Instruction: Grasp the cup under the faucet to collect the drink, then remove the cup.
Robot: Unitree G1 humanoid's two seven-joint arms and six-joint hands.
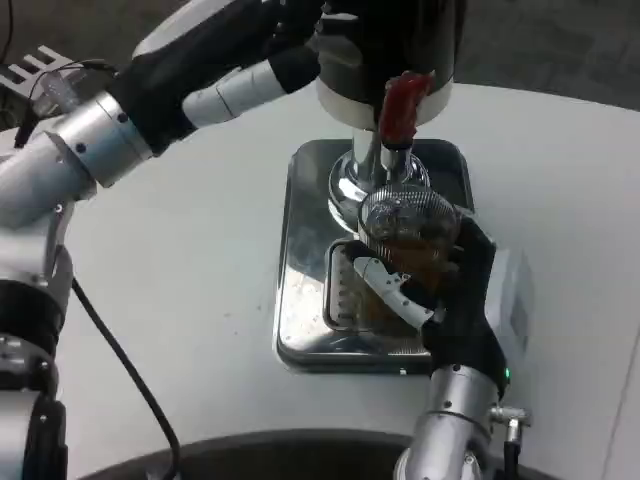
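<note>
Gripping cup [408,238] under faucet [403,108], right hand [462,300] fingers wrapped round it | cup holds brown drink, over tray [300,250] | left hand [255,60] beside dispenser [390,45], fingers spread

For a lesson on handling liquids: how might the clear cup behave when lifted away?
The cup holds brown drink, so it is probably heavier than empty and could slosh if tilted. Its clear wall looks smooth, perhaps slippery; the right hand wraps it.

one cup [408,235], one dispenser [385,60], one tray [300,260]
</note>
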